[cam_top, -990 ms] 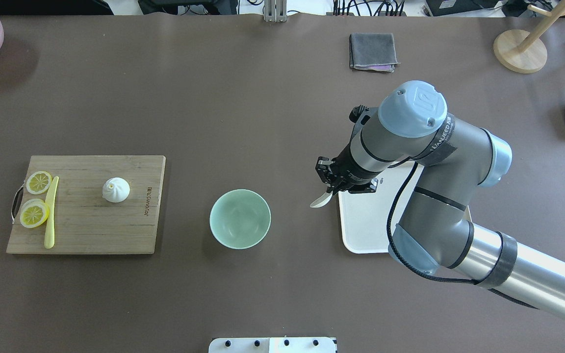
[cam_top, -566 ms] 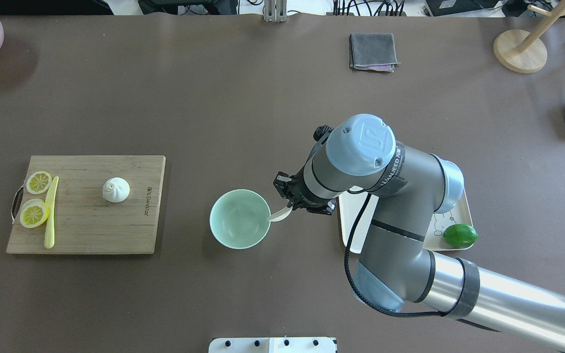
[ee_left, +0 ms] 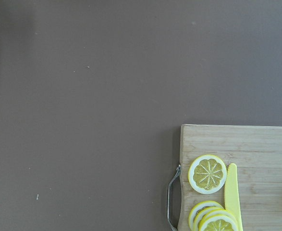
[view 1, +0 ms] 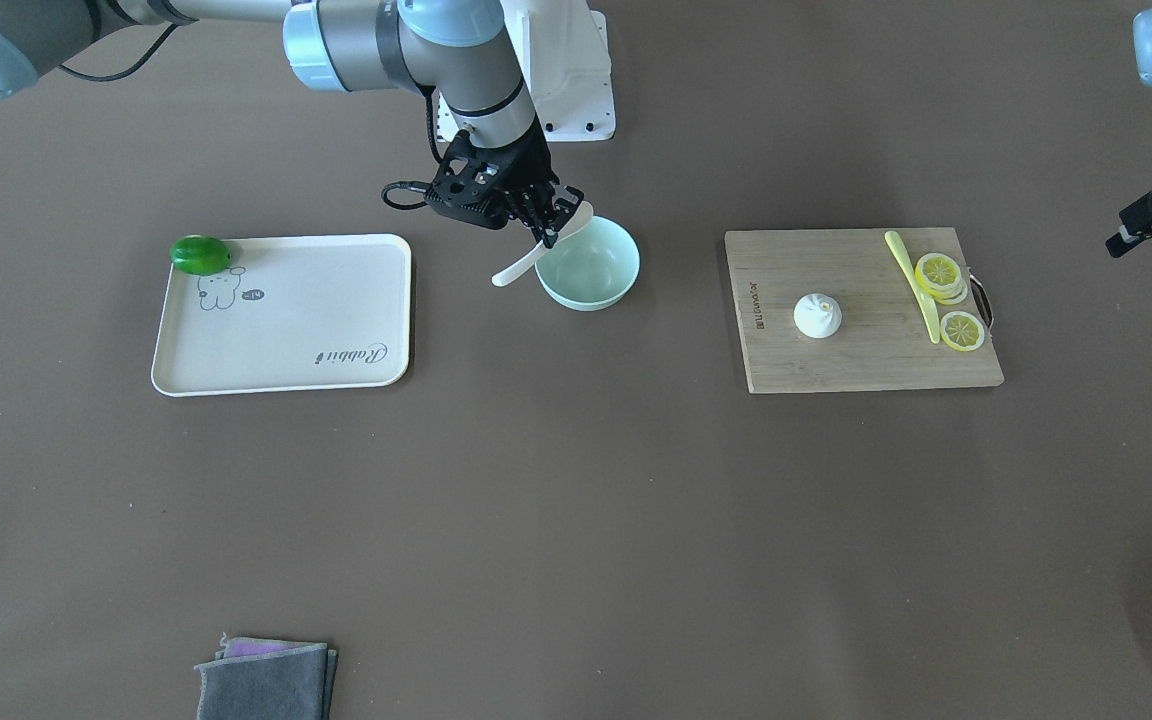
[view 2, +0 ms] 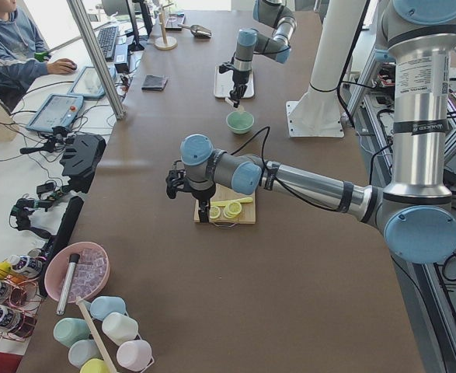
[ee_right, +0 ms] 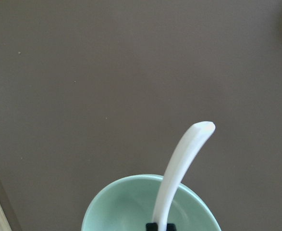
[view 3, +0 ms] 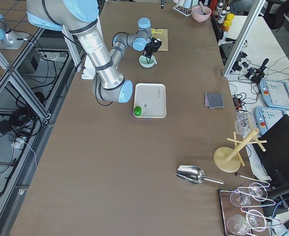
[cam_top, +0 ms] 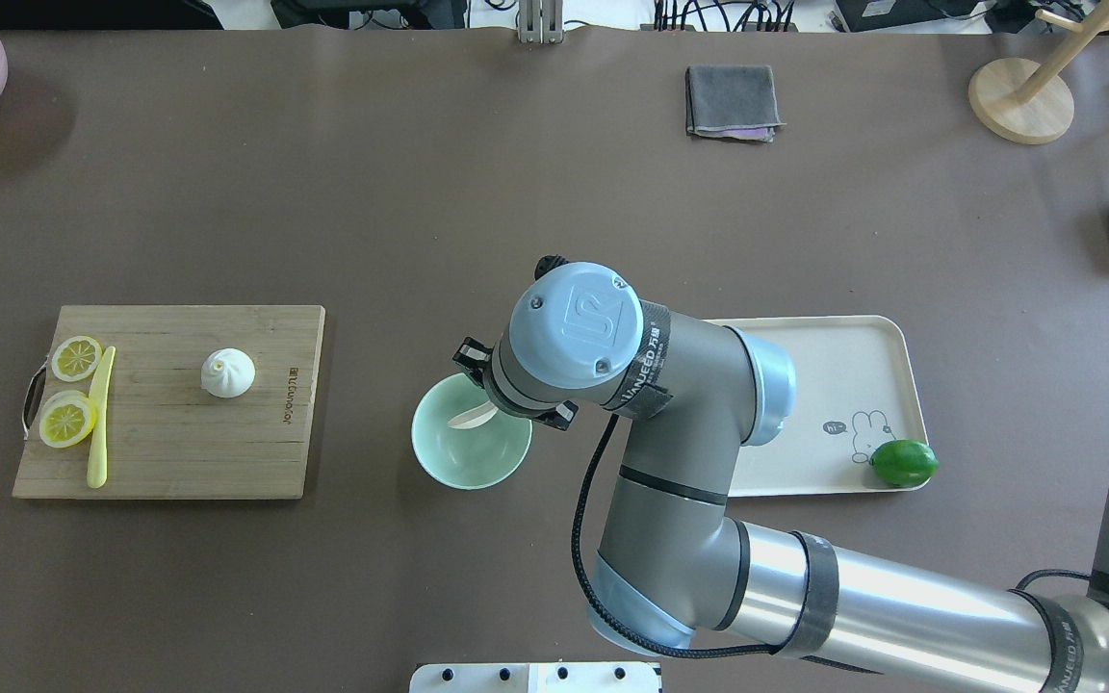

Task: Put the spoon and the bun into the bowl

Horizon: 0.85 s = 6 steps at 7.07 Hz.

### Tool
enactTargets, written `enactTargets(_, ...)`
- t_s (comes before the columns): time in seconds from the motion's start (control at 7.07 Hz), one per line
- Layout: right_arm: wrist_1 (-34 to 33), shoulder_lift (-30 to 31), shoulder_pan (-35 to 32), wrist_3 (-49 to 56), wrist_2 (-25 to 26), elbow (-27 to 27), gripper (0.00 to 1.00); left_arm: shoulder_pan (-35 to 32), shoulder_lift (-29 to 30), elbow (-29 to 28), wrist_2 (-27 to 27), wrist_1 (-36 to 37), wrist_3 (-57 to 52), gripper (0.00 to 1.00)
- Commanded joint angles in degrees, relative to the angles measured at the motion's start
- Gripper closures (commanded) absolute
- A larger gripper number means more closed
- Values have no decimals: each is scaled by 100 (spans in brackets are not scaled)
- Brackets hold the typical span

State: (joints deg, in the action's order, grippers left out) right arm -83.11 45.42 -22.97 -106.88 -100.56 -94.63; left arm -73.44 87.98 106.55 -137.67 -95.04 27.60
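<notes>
The brown table (cam_top: 516, 192) carries everything. The right arm (cam_top: 670, 462) reaches in from the robot's right side and bends over the middle of the table.

The wooden cutting board (cam_top: 169, 452) lies on the robot's left side. The cream tray (cam_top: 834, 366) lies on the robot's right side, well apart from the board. The bowl (cam_top: 463, 467) stands upright on the table between these 2, nearer to the board, and nothing lies in it.

The right gripper (view 1: 551, 228) hangs above the bowl's rim on the tray side. Its fingers are pressed on the spoon (view 1: 516, 270) and pinch it near 1 end. The spoon is tilted in the air. In the overhead view its free end shows inside the bowl's outline, and in the front view it crosses the rim. I cannot tell if it touches the bowl.

The left gripper (view 1: 1136, 228) hovers over bare table beyond the handle end of the board. Its fingers are spread.

A folded grey cloth (cam_top: 732, 100) lies at the far side of the table. The bun (cam_top: 227, 372) sits upright on the board, near its middle. The yellow knife (cam_top: 99, 423) lies along the board's handle end, just beside 2 groups of lemon slices (cam_top: 76, 357). A green lime (cam_top: 904, 462) rests at a corner of the tray.
</notes>
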Motion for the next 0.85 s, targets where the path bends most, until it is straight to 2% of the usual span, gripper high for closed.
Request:
enactTargets(0.0, -3, -104, 12, 18, 133, 234, 1, 862, 473, 163, 56, -15, 1432, 2)
enactTargets(0.28, -38, -16, -50, 106, 20, 7, 0, 1575, 833, 209, 74, -23, 2272, 2)
enactTargets(0.57, -56, 605, -627, 683, -864, -633, 0, 2417, 1483, -133, 904, -15, 2801, 2)
enactTargets(0.71, -56, 730, -804, 860, -1052, -688, 0, 2579, 1512, -186, 996, -32, 2812, 3)
